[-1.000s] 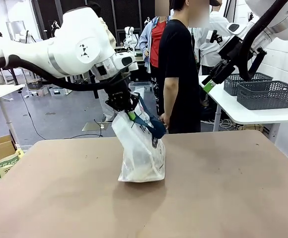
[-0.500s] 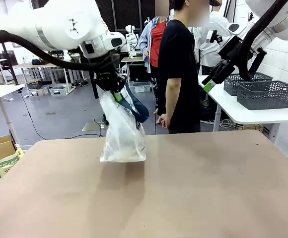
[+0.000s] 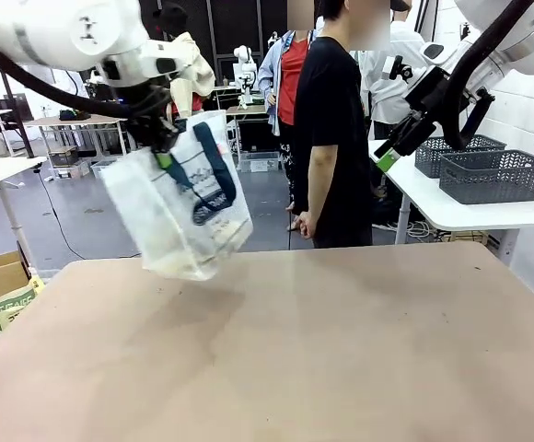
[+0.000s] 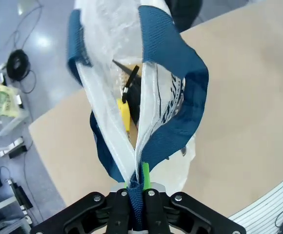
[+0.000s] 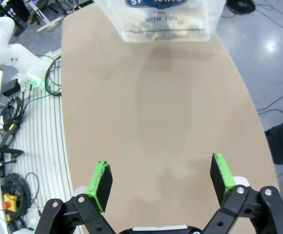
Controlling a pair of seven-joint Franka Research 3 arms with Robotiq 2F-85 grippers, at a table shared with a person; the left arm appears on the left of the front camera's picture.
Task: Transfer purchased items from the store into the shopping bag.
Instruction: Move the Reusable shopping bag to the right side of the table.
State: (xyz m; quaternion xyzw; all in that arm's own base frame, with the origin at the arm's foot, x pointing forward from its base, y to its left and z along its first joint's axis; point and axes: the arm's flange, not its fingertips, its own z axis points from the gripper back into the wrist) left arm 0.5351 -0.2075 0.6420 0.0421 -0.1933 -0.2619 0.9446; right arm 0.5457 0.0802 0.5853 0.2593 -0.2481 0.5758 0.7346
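The bare brown table [image 3: 359, 350] lies nearest, with nothing left on it to pack. Above its left far part the shopping bag [image 3: 179, 207] has swung up and leftward off the tabletop, where it sat a second ago, and now hangs tilted in the air. The left gripper [image 4: 137, 181] is clamped on the navy strap [image 4: 173, 97]; inside the bag a yellow tool [image 4: 124, 113] shows. The right gripper [image 5: 161, 179] waits high up, fingers spread, empty. Loading looks finished, the bag is being carried away. Beyond stands a person [image 3: 331, 138]
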